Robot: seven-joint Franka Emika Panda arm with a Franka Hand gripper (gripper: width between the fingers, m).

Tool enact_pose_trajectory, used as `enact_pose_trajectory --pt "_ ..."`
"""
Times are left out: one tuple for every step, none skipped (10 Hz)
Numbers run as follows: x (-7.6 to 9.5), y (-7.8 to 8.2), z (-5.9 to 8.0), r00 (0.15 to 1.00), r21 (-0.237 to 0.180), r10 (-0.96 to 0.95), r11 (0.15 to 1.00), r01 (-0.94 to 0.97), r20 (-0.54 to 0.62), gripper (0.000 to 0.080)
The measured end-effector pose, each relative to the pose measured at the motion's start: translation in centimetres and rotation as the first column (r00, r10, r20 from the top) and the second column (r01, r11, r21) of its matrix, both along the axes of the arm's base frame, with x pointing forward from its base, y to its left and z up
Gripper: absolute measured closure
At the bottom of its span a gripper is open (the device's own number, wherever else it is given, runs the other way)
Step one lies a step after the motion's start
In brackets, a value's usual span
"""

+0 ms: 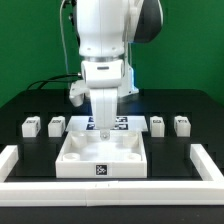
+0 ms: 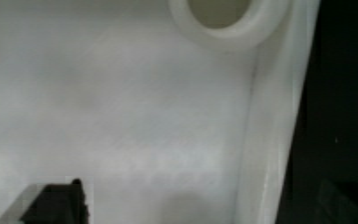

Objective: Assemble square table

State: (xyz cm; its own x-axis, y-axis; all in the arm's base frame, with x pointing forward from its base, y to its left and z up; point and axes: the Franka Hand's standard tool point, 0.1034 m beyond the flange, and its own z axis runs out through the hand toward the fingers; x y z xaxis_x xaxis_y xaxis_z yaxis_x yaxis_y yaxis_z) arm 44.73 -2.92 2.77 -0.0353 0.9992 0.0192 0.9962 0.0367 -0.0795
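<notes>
Tabletop slab (image 1: 103,158) lay flat, rim up, right under the gripper (image 1: 103,126). My guess was that kept its round socket (image 2: 229,20) facing up for legs. Leg blocks (image 1: 56,124) sat out to both sides of the gripper. Its jaws were spread wide apart, holding nothing.

We see the black table (image 1: 175,100) carrying the white square table slab (image 1: 75,158) at its middle. On the exterior view's left stand the outer left leg block (image 1: 30,127) and inner left leg block (image 1: 57,125); on its right, the inner right leg block (image 1: 157,124) and outer right leg block (image 1: 181,124). The marker board (image 1: 121,124) lies just behind the slab; a border rail (image 1: 110,196) edges front and sides.
</notes>
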Motion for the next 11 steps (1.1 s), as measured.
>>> enact_pose_trajectory --pt "-0.5 -0.2 -1.0 1.000 0.003 -0.006 1.000 0.006 -0.014 0.0150" --pt "-0.7 -0.3 -1.7 1.000 0.006 -0.013 1.000 0.013 -0.015 0.0150" --pt "-0.5 -0.1 -2.0 1.000 0.008 -0.028 1.000 0.028 0.009 0.0150" --pt "-0.6 -0.1 -2.0 1.000 0.007 -0.029 1.000 0.029 0.005 0.0150" --pt "-0.6 -0.2 -2.0 1.000 0.007 -0.030 1.000 0.030 0.005 0.0237" --pt "-0.6 -0.2 -2.0 1.000 0.007 -0.031 1.000 0.031 0.004 0.0372" --pt "-0.6 -0.2 -2.0 1.000 0.007 -0.031 0.999 0.031 0.004 0.0372" --pt "-0.6 -0.2 -2.0 1.000 0.007 -0.031 0.999 0.031 0.004 0.0556" --pt "-0.6 -0.2 -2.1 1.000 0.007 -0.031 0.999 0.031 0.004 0.0692" --pt "-0.5 -0.3 -2.0 0.999 0.007 -0.032 0.999 0.032 0.010 0.0692" --pt "-0.3 -0.3 -1.9 0.999 0.007 -0.033 0.999 0.033 0.018 0.0742"
